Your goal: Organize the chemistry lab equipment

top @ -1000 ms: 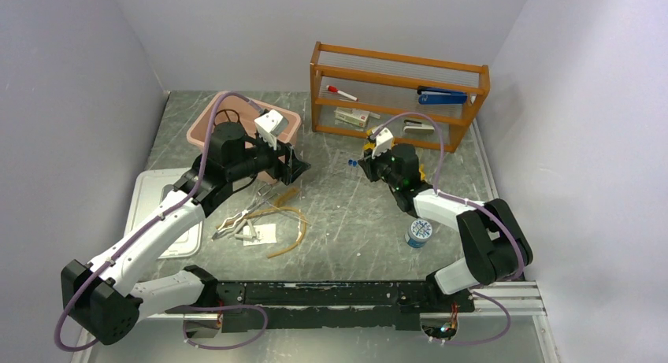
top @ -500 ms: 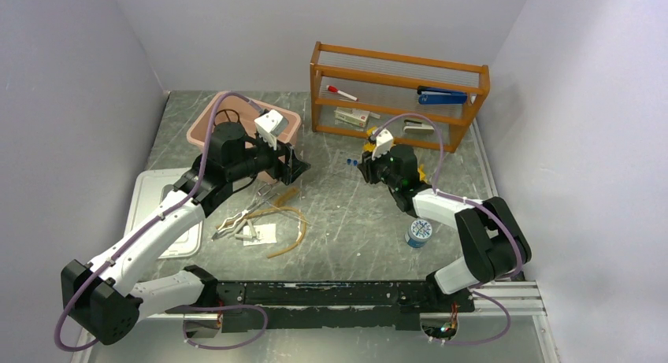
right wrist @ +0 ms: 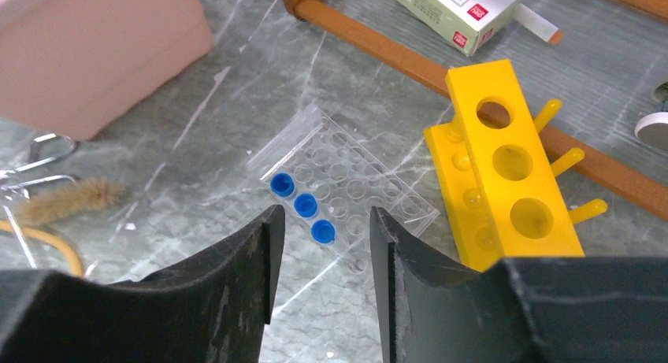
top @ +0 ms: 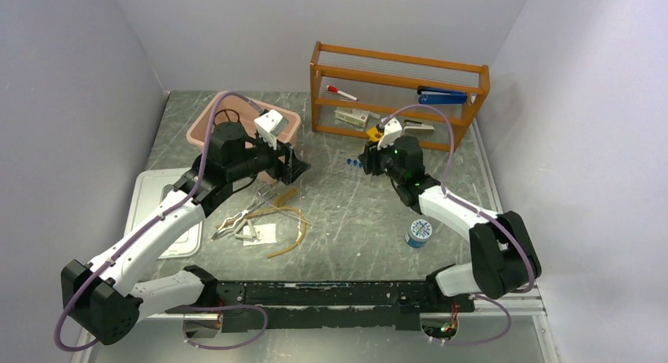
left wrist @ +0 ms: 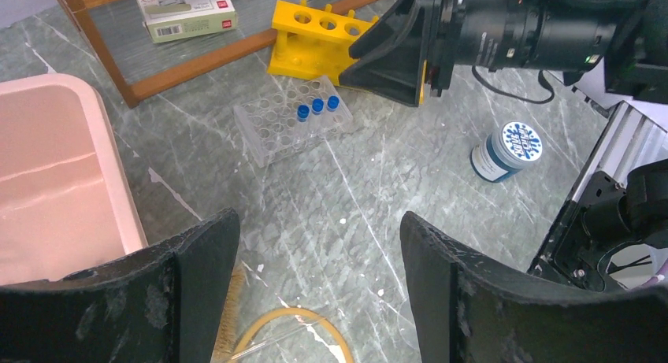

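Blue-capped tubes, specks overhead; clear rack plain from the wrists.

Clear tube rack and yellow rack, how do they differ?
The clear tube rack is see-through with many small wells; the yellow rack is opaque with a row of large holes and side pegs. The clear tube rack holds three blue-capped tubes; the yellow rack's holes look empty. Both sit on the table beside the wooden shelf.

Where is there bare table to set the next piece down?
Bare tabletop: between the tan tubing and the blue-lidded jar, on the near side of the clear tube rack. Crowded: the tongs, brush and tubing by the left arm, and the yellow rack by the wooden shelf.
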`<action>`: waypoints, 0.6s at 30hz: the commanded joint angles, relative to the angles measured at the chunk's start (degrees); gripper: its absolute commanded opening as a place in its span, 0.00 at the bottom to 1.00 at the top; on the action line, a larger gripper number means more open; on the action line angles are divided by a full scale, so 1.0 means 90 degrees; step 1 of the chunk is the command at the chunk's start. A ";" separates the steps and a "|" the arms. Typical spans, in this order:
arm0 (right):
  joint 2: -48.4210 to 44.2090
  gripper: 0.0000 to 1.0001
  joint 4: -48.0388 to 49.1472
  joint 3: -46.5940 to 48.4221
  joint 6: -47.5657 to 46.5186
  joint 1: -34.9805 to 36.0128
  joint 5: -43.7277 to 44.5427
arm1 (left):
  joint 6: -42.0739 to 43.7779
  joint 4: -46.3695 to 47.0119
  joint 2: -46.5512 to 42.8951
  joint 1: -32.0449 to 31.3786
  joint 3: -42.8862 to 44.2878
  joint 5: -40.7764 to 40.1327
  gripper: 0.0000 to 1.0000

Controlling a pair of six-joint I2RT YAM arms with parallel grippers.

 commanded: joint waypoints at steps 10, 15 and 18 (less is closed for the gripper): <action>-0.0294 0.43 -0.2756 0.1558 0.1555 0.0566 0.0005 | -0.1097 -0.0618 -0.0326 -0.0004 -0.0049 -0.2668 0.76; 0.0031 0.46 -0.3160 0.1799 0.1559 0.1653 0.0277 | -0.2362 -0.1330 -0.0683 -0.0013 -0.0471 -0.4243 0.77; 0.0519 0.49 -0.3376 0.1995 0.1486 0.2289 0.0284 | -0.2731 -0.1476 -0.1036 -0.0008 -0.0701 -0.4681 0.77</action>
